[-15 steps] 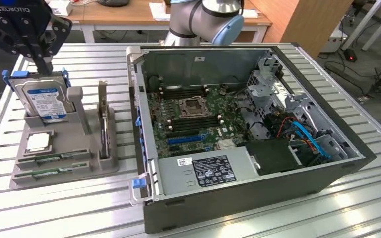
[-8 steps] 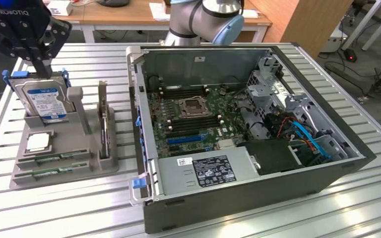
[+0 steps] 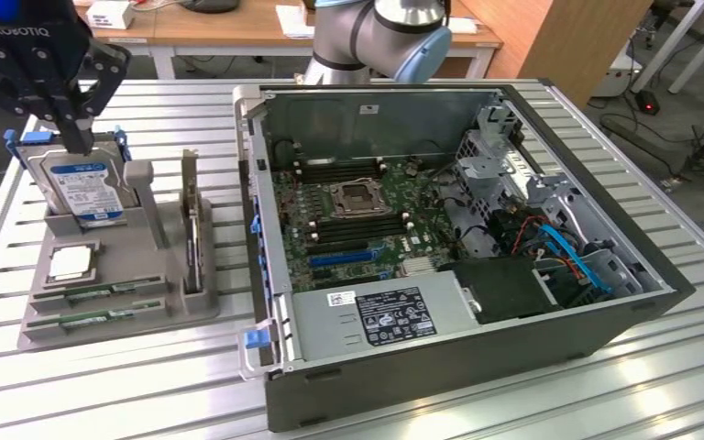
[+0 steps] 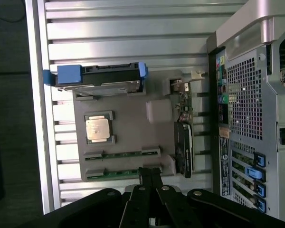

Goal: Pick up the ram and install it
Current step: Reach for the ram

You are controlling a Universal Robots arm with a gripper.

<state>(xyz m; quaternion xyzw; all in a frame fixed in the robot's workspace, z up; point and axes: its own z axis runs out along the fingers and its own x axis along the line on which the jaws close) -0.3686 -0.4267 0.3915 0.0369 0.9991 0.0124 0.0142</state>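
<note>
1. While the tool [image 3: 80,144] hangs over the grey holder [image 3: 132,328] at the exterior view's left, its fingers are pressed together with nothing between them.
2. The ram [image 3: 93,319] sits in the holder's outermost slot, apart from the tool. A second ram stick [image 3: 114,291] sits parallel in the slot just beside it.
3. In the wrist view, the tool [image 4: 150,173] tips hover over the holder [image 4: 133,128] edge, near one end of the ram [image 4: 114,174]. The second ram stick [image 4: 121,155] is one slot further in.
4. The holder also carries a CPU [image 3: 71,263], a hard drive [image 3: 87,190] standing upright with blue rails, and an expansion card [image 3: 190,220] on edge.
5. An open PC case [image 3: 597,316] lies on the slatted metal desk [image 3: 107,390] just beside the holder. Its motherboard [image 3: 352,206] and power supply [image 3: 377,316] are exposed.
</note>
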